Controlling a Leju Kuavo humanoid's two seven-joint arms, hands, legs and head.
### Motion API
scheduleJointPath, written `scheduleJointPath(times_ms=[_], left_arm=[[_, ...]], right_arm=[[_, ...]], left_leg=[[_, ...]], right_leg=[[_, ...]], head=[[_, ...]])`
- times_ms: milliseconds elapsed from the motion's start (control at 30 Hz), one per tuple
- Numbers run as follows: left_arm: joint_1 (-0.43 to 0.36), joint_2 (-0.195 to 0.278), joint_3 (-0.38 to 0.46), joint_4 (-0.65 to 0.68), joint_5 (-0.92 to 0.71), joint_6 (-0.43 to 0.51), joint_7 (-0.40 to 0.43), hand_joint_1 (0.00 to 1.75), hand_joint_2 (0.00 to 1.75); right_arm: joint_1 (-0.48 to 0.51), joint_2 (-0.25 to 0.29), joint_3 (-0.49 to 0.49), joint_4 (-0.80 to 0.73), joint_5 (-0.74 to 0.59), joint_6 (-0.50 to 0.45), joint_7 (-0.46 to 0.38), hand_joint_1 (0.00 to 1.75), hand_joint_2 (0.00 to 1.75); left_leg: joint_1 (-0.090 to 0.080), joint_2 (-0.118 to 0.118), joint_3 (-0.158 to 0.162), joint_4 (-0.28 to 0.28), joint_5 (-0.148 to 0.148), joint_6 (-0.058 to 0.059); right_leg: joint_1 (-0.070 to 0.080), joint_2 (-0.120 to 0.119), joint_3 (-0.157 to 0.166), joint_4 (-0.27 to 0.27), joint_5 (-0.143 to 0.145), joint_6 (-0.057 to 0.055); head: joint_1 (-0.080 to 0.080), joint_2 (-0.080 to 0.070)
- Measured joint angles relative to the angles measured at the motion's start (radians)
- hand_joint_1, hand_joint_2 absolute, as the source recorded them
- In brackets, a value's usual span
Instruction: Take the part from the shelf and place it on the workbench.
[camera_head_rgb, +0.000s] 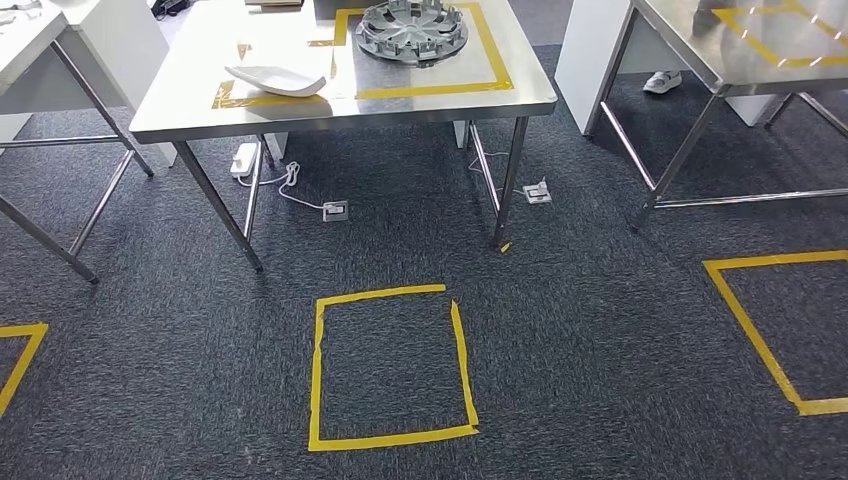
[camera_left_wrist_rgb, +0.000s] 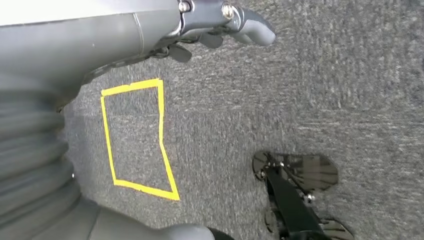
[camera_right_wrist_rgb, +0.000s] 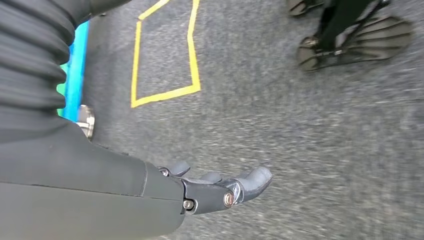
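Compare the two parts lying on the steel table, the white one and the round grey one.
The white part is a smooth, long, shallow shell; the round grey part is a ribbed disc with spokes. The white part lies near the table's front left, across a tape corner; the round grey part sits farther back inside the yellow tape frame. Both rest on the steel table, untouched.

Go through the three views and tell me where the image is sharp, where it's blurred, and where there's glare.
Head view: sharp throughout; mild glare on the steel workbench, and the grey round part reads clearly. Left wrist view: carpet fairly crisp, and the ribbed cover beside the left robot hand is clear. Right wrist view: carpet streaked with motion blur, while the right robot hand stays in focus.
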Motion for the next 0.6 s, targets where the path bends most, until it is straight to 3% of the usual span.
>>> scheduleJointPath(times_ms=[33,67,400,600], left_arm=[[0.009,0.001,-0.007,-0.003,0.010,-0.003,-0.004,0.00,0.00],[0.018,0.002,-0.014,-0.005,0.020,-0.006,-0.009,0.00,0.00],[0.098,0.006,-0.080,-0.026,0.126,-0.039,-0.055,0.00,0.00],[0.113,0.009,-0.094,-0.032,0.145,-0.045,-0.064,0.00,0.00]], right_arm=[[0.001,-0.002,0.021,-0.008,-0.024,-0.002,-0.005,0.00,0.44],[0.003,-0.004,0.042,-0.017,-0.048,-0.003,-0.010,0.00,0.00],[0.032,-0.022,0.241,-0.111,-0.294,-0.026,-0.062,0.00,0.00],[0.036,-0.026,0.290,-0.134,-0.337,-0.032,-0.069,0.00,0.00]], left_leg=[[0.000,-0.001,0.000,0.000,0.001,-0.001],[0.001,-0.001,0.000,-0.001,0.001,-0.002],[0.002,-0.001,-0.001,0.000,0.003,-0.004],[0.001,-0.001,-0.001,0.001,0.003,-0.004]], right_leg=[[0.000,-0.001,0.000,0.000,0.000,-0.001],[0.001,-0.001,0.000,0.000,0.001,-0.002],[-0.002,-0.001,0.000,0.001,0.003,-0.003],[-0.002,-0.001,0.000,0.001,0.003,-0.003]], head=[[0.000,0.000],[0.000,0.000],[0.000,0.000],[0.000,0.000]])
